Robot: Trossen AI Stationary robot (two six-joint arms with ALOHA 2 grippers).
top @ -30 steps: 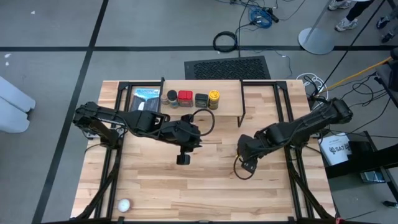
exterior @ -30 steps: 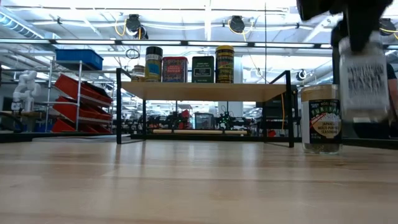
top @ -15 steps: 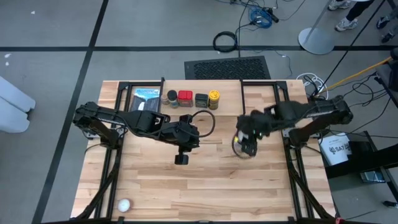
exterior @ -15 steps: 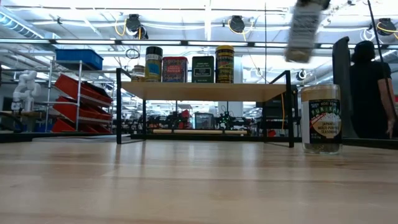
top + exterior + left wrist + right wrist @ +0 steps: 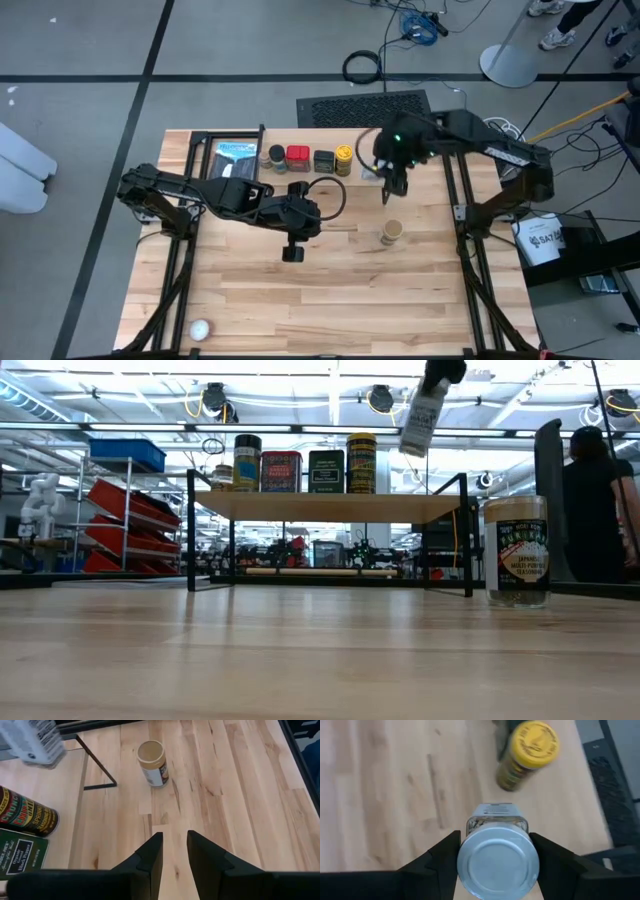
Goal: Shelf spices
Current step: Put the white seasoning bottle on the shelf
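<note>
From above, my right gripper [image 5: 388, 187] hung right of centre in the upper half of the frame, over the shelf [image 5: 420, 160], its arm reaching in from the right edge. It clasped the white-lidded jar [image 5: 389, 189] just right of the row at the top centre: small dark-lidded jar [image 5: 276, 157], red tin [image 5: 298, 158], black square tin [image 5: 324, 161] and yellow-lidded jar [image 5: 344, 158]. The tan-lidded jar [image 5: 391, 232] stood alone on the table [image 5: 330, 300] below my right gripper. My left gripper [image 5: 293, 254] hovered near the middle of the frame, its arm stretched in from the left. A flat blue-and-black package [image 5: 234, 160] lay at the upper left and a small white ball [image 5: 200, 329] at the lower left.

From table height, the white-lidded jar [image 5: 421, 420] hung tilted at the top, right of centre, above the shelf plank [image 5: 330, 506] and apart from it. The tan-lidded jar [image 5: 517, 551] at the right carried a label reading "JAPANESE MULTI-PURPOSE SEASONING". The shelved labels were too small to read.

In my left wrist view, my left fingers [image 5: 150, 857] stood a little apart at the bottom centre, holding nothing. The yellow-lidded jar [image 5: 25, 812] at the left edge showed "SEASONING"; the black square tin [image 5: 22, 855] beneath it read "ORGANIC".

In my right wrist view, my fingers [image 5: 442, 855] pressed both sides of the white-lidded jar [image 5: 497, 855] at the bottom centre, with the yellow-lidded jar [image 5: 527, 752] at the upper right.
</note>
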